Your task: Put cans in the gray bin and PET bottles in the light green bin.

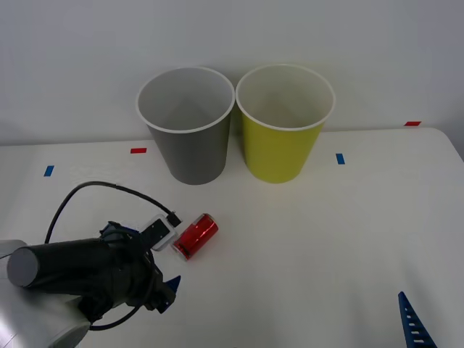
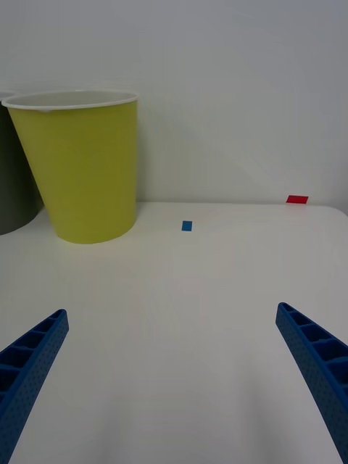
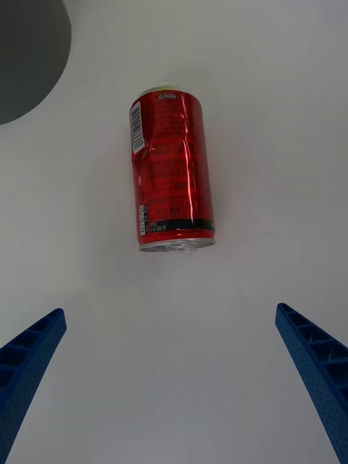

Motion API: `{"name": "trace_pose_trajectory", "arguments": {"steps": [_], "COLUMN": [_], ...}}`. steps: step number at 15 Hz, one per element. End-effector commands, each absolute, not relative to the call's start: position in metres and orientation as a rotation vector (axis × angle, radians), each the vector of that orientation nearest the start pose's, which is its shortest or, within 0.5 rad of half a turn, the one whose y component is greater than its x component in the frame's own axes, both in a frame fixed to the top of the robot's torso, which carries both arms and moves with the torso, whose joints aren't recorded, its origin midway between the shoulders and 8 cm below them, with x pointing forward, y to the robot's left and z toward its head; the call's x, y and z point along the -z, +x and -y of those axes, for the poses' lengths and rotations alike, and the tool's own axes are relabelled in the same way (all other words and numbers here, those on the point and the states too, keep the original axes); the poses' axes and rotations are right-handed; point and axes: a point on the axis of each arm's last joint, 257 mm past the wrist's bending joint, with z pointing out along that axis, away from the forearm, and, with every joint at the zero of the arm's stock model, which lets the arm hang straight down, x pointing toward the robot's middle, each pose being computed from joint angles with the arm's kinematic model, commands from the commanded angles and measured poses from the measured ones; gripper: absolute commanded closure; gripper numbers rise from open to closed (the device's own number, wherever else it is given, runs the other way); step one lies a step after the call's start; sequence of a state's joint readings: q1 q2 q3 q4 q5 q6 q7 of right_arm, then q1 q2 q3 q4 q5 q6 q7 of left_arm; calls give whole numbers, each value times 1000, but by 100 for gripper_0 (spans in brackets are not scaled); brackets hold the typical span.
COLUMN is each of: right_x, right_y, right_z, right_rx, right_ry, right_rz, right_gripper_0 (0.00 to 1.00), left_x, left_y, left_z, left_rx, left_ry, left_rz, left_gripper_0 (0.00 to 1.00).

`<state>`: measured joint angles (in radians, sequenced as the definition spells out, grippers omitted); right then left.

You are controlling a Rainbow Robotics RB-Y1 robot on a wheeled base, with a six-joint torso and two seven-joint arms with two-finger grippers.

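A dented red can point(image 1: 196, 236) lies on its side on the white table, in front of the gray bin point(image 1: 190, 138). The light green bin point(image 1: 281, 138) stands right beside the gray one at the back. My left gripper point(image 1: 161, 262) sits low just short of the can. In the left wrist view it is open point(image 3: 170, 322), the can point(image 3: 172, 174) lies ahead between the finger lines with its silver end toward me, untouched. My right gripper point(image 2: 172, 322) is open and holds nothing at the table's near right, where one blue finger point(image 1: 413, 325) shows. No PET bottles are in view.
Small tape marks dot the table: blue point(image 1: 48, 171), red point(image 1: 138, 151), blue point(image 1: 340, 158), red point(image 1: 412, 124). A white wall rises behind the bins. A black cable point(image 1: 94, 190) loops over my left arm.
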<state>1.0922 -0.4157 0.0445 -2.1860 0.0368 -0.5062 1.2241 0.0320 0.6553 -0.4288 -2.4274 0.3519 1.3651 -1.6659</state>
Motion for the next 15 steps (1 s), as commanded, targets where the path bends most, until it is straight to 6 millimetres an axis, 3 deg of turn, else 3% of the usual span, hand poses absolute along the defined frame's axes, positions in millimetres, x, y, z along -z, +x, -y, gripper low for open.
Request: {"name": "trace_pose_trajectory", "arguments": {"steps": [1,4,9,15], "right_x": [204,204,204,204], "right_y": [238,238,238,238], "right_z": [295,295,295,295], "right_rx": [-60,-60,-60,-60], "right_ry": [-99,-99,-99,-99], "right_rz": [-1575,-1575,-1575,-1575], "right_gripper_0": [0,0,0,0], "left_x": [259,264,256,278], "left_y": [370,394,396,415], "left_z": [-144,-121,-107,-78], "left_rx": [-108,-135,-157,-113], "left_ry": [1058,1065,1076,1065], "left_rz": [-2230,-2232,-2315,-2409], "left_gripper_0": [0,0,0,0]}}
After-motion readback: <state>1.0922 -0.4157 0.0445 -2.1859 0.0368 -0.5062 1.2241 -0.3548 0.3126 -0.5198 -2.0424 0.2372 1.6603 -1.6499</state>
